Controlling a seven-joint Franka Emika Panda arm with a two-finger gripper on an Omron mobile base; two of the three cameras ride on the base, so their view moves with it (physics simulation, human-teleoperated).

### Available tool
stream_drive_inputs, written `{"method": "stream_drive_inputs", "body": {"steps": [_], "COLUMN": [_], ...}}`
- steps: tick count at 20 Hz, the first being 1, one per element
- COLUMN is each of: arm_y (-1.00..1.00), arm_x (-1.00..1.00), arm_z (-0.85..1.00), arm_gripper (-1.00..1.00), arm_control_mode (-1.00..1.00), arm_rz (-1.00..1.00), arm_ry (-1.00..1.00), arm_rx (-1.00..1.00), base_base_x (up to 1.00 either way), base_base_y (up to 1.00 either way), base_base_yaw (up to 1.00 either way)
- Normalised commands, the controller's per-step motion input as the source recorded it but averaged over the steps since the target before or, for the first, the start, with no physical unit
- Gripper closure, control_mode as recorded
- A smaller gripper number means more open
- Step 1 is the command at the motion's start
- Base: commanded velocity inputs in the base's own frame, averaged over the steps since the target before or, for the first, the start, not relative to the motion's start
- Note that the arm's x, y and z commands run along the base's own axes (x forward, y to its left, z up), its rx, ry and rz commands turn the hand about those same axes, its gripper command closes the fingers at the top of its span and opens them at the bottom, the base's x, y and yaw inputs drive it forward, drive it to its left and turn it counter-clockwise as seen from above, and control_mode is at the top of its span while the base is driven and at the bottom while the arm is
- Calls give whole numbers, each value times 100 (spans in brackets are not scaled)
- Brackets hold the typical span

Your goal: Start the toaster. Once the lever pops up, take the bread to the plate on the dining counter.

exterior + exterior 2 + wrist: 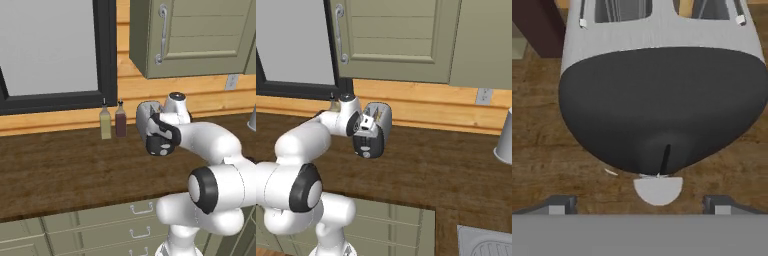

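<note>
While its two dark fingers are standing spread wide with nothing between them, the two-finger gripper on the white arm is hanging just above the rounded silver-white toaster, pointing down along its black end panel. Between the two tips, at the near end of a thin slot in that panel, the small pale lever tab is showing; whether the gripper is touching it I cannot tell, though it looks just apart. Further along in the hand view, the top slots are opening at the far edge, and a sliver of tan inside the right slot may be the bread, but it is too little to be sure. In the right base view the toaster is standing on the dark wooden worktop, close to the far plank wall, with the hand hanging just in front of its end panel. Two slim bottles are standing just left of the toaster in the left base view. Judging from this, the task is only beginning: the lever looks already pressed down, and toasting, lifting the slice and carrying it to the plate are all left.
</note>
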Motion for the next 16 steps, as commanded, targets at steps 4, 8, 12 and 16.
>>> {"method": "stream_drive_inputs", "body": {"steps": [4, 8, 12, 16], "arm_y": [-49, -55, -22, -3], "arm_x": [-34, -32, -12, -1], "arm_z": [57, 45, 35, 17], "arm_gripper": [-100, -100, -100, -100], "arm_control_mode": [-100, -100, -100, -100], "arm_rz": [0, 2, 4, 3], "arm_ry": [-11, -21, -32, -42], "arm_rx": [2, 3, 3, 0], "base_base_x": [0, 0, 0, 0], "base_base_y": [0, 0, 0, 0], "base_base_yaw": [0, 0, 0, 0]}}
